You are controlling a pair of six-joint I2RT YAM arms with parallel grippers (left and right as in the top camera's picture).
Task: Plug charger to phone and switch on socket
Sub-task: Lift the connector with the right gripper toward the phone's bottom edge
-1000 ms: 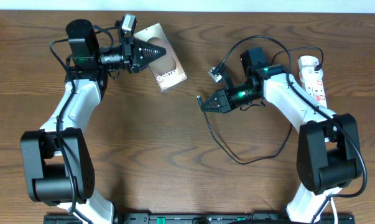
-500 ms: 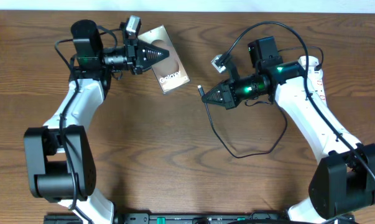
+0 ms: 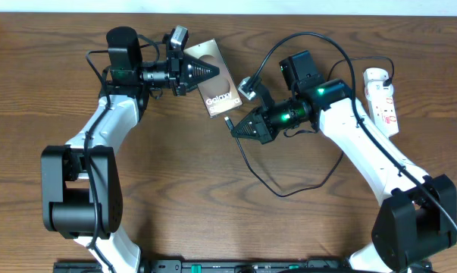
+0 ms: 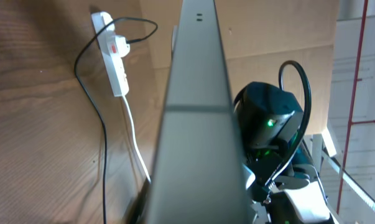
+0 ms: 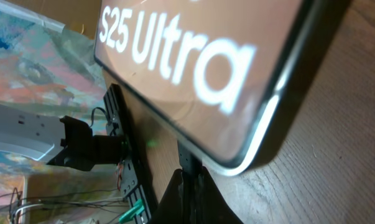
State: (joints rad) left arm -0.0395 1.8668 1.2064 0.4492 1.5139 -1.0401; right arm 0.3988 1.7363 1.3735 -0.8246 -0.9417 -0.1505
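Plugging remained undone: left gripper [image 3: 211, 70] clamped the phone [image 3: 221, 97], right gripper [image 3: 236, 129] pinched the charger [image 3: 228, 120] by its tip, just beside the phone's end; socket [image 3: 383, 98], far right, awaited switching.

I see left arm [image 3: 99, 140], right arm [image 3: 364, 148]: white link shells, black joint housings | left gripper [image 3: 211, 70], right gripper [image 3: 237, 129]: black, tapered | green lights [image 3: 289, 117] glowing at right wrist | thin black cables [image 3: 92, 61] looping over joints
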